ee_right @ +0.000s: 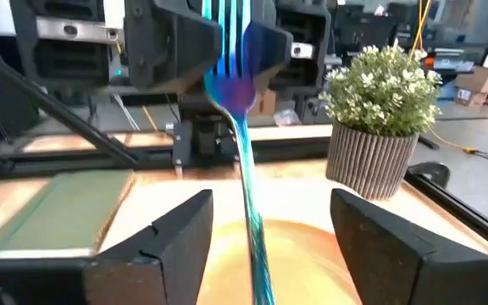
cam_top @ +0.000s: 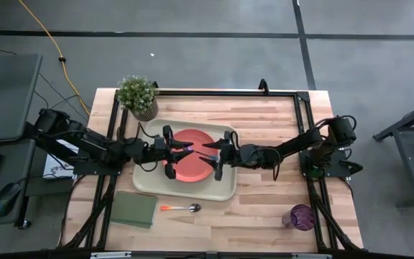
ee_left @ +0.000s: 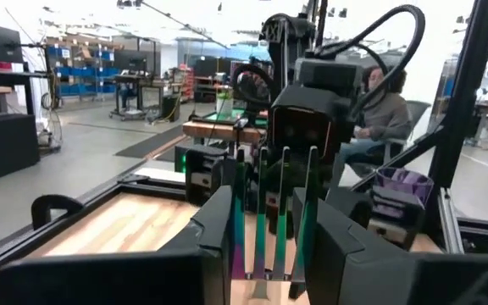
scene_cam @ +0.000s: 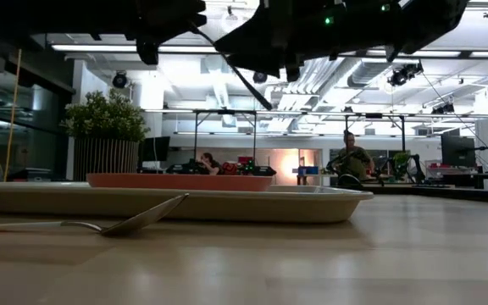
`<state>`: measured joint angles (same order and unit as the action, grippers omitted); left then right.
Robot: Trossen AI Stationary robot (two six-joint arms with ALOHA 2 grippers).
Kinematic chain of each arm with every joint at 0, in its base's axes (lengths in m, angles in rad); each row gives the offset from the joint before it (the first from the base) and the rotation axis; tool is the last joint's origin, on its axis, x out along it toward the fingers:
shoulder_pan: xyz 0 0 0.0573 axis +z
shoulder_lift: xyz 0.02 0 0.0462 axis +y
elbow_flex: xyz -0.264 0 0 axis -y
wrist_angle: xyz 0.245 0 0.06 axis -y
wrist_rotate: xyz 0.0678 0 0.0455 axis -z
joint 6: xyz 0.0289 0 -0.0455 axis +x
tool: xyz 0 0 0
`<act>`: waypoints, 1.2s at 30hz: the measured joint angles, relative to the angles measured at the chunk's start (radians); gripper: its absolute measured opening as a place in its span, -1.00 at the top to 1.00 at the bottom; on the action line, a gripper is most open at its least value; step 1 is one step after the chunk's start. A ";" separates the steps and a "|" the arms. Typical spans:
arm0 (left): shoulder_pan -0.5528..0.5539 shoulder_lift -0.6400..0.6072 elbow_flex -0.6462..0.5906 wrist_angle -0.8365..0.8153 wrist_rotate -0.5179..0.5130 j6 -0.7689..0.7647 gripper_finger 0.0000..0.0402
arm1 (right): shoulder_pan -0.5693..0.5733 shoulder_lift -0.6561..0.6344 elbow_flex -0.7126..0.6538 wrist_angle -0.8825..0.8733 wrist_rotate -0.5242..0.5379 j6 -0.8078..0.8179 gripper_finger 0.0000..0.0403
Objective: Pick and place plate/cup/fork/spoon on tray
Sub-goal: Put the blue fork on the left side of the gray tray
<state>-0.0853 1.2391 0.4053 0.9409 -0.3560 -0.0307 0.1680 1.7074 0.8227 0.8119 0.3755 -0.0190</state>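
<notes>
High view shows the left end effector (cam_top: 180, 152) pinching the fork (ee_right: 242, 127) by its tines above the plate (cam_top: 192, 165) on the tray (cam_top: 225, 188), the right end effector (cam_top: 208, 152) spread open; I'd lower it level before release.

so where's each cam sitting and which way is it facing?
High: overhead, straight down; both arms meet over the tray and plate.
Low: table height, level across the spoon into the room; arms dark overhead.
Left wrist: past its fingers clamping the fork, facing the right arm.
Right wrist: between its open fingers, facing the left gripper.
Shared: fork in both wrist views.
</notes>
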 joint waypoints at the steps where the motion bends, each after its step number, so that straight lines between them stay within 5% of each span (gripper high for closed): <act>1: 0.000 -0.020 0.000 -0.030 0.000 -0.001 0.66 | 0.000 -0.014 0.000 -0.028 0.009 0.000 -0.17; 16: -0.001 -0.268 0.000 -0.404 0.017 -0.124 0.64 | 0.000 -0.145 0.000 -0.369 0.018 0.045 -0.19; 22: -0.001 -0.314 0.000 -0.482 0.157 -0.150 0.64 | 0.000 -0.145 0.000 -0.439 -0.023 0.064 -0.19; 36: -0.001 -0.211 0.000 -0.348 0.415 -0.081 0.63 | 0.000 -0.144 0.000 -0.389 -0.437 0.064 -0.19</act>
<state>-0.0860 1.0278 0.4053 0.5925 0.0589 -0.1120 0.1684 1.5635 0.8227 0.4229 -0.0615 0.0452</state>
